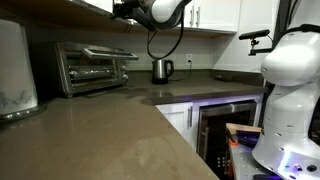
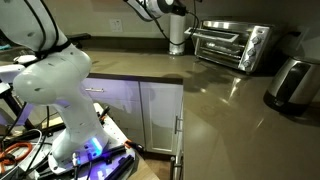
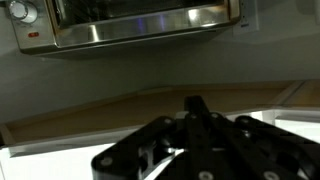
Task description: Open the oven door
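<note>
The small stainless toaster oven stands on the counter against the wall. Its glass-paned oven door [image 1: 92, 68] is closed, with the silver bar handle along its upper edge. The door also shows in an exterior view [image 2: 218, 46] and at the top of the wrist view [image 3: 140, 15]. My gripper [image 3: 195, 104] is up in the air in front of the oven and apart from it. Its fingers are together with nothing between them. In an exterior view the gripper [image 1: 123, 11] hangs high, above the oven's right end.
A steel kettle [image 1: 162, 70] stands on the counter beside the oven, also in an exterior view [image 2: 177, 33]. A white canister [image 2: 291, 84] sits on the oven's other side. A built-in dark appliance with bluish light [image 1: 226, 124] is under the counter. The robot's white base [image 2: 73, 149] stands on a platform.
</note>
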You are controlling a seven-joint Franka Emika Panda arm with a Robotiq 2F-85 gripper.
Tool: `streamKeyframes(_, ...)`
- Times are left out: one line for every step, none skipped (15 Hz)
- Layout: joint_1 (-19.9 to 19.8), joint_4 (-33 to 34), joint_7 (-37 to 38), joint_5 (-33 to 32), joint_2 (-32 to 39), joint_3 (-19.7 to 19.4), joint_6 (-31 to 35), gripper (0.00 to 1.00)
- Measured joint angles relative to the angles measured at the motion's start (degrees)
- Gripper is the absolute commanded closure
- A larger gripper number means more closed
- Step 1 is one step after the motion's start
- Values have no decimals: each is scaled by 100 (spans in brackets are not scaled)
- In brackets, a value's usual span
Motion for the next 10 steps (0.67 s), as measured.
streamKeyframes(-54,86,0,28,74,67,-2,100)
streamKeyframes(-103,156,0,50,156,136,-2,100)
streamKeyframes(-142,218,0,70,245,195,-2,100)
streamKeyframes(-172,269,0,87,345,248,-2,100)
streamKeyframes(-180,310,0,91,444,279,-2,100)
streamKeyframes(-182,346,0,91,547,304,-2,100)
streamKeyframes(-182,375,0,91,660,327,-2,100)
streamKeyframes(-182,392,0,91,762,347,-2,100)
streamKeyframes(-181,402,0,91,863,365,-2,100)
streamKeyframes(62,403,-58,179,972,148,-3,100)
